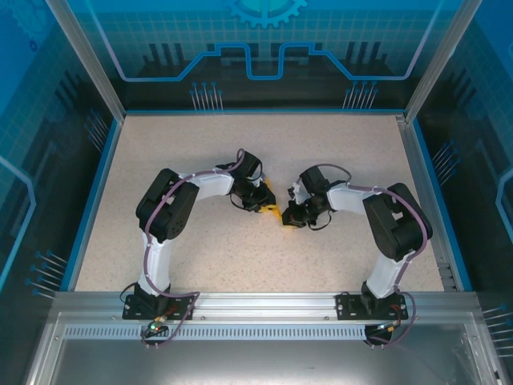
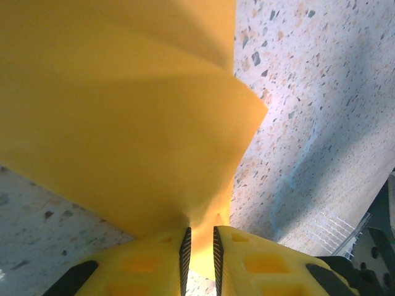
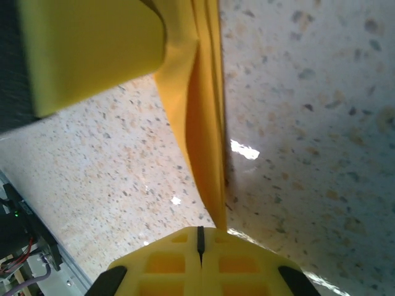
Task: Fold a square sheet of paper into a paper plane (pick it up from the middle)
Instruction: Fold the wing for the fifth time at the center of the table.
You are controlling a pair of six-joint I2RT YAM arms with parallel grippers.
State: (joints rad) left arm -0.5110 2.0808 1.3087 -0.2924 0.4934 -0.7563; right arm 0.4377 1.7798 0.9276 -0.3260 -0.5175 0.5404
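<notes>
The square sheet of paper [image 2: 123, 123] is orange-yellow and partly folded, with layered flaps and a narrow end. My left gripper [image 2: 201, 237] is shut on its pinched lower edge, the paper showing in the narrow gap between the pads. In the right wrist view the paper [image 3: 197, 123] hangs as a slim folded strip just above the table. Its tip ends against the top of my right gripper [image 3: 199, 231], a little to the right of the seam. That gripper's jaws are fully shut with nothing visible between them. From above, both grippers [image 1: 268, 200] [image 1: 288, 216] meet at the paper [image 1: 275, 212] mid-table.
The speckled beige table [image 1: 240, 144] has blue raised edges and dark, blue-patterned enclosure walls around it. A metal rail [image 1: 264, 309] at the near edge carries both arm bases. The left gripper's yellow finger [image 3: 92, 55] shows close by in the right wrist view.
</notes>
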